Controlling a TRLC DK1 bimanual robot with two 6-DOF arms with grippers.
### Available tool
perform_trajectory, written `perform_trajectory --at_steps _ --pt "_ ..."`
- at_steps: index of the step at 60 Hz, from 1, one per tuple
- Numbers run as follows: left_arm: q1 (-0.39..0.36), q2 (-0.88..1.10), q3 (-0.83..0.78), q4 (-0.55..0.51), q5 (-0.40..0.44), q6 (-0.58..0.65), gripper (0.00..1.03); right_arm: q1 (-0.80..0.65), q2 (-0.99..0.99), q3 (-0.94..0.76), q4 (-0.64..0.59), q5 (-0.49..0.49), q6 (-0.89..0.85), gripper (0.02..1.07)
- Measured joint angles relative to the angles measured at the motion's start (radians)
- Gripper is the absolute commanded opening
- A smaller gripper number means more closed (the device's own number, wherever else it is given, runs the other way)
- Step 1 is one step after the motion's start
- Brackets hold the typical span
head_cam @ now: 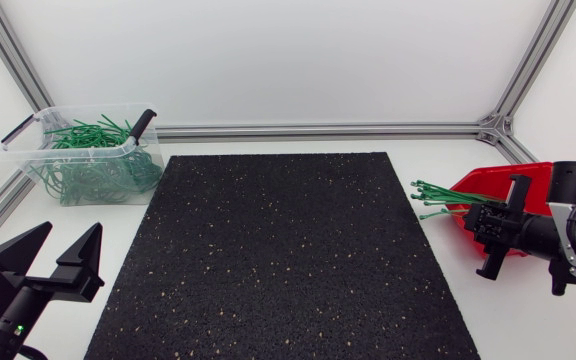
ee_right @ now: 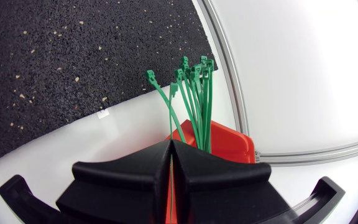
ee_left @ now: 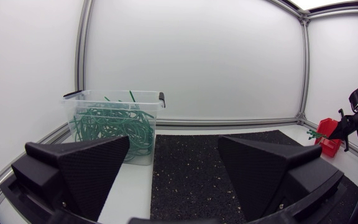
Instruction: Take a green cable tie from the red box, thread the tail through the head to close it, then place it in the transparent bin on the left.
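The right gripper is pressing its fingers together at the mouth of the red box, seemingly pinching one green cable tie by its tail; the tie is running straight ahead of the fingers, head pointing left toward the black mat; the left gripper is sitting spread wide, well apart at the near left, below the transparent bin.

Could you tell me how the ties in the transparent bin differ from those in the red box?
The bin ties in the transparent bin are looped; the box ties in the red box are straight. The bin ties lie tangled in a heap; the box ties poke, bundled, past its rim. All are green.
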Motion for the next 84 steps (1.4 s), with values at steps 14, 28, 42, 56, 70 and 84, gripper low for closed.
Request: perform_trajectory --at_steps 14,28,42,56,70,84 --pt "-0.006 0.000 0.000 0.000 0.000 0.000 0.99 -0.031 -0.164 0.093 -0.345 -0.129 0.028 0.08" --pt "-0.006 -0.003 0.000 -0.001 0.000 0.000 0.99 -0.038 -0.331 0.300 -0.707 -0.288 0.103 0.08" --pt "-0.009 -0.016 0.000 -0.001 -0.005 0.000 0.99 0.100 -0.403 0.500 -1.028 -0.323 0.204 0.08" --pt "-0.009 -0.021 0.000 -0.001 -0.005 0.000 0.99 0.323 -0.389 0.620 -1.154 -0.322 0.373 0.08" --pt "-0.005 -0.021 0.001 -0.002 -0.004 0.000 0.99 0.537 -0.266 0.666 -1.164 -0.325 0.676 0.08" --pt "-0.005 0.005 0.017 -0.011 0.024 -0.031 0.99 0.636 -0.190 0.663 -1.101 -0.491 0.932 0.08"
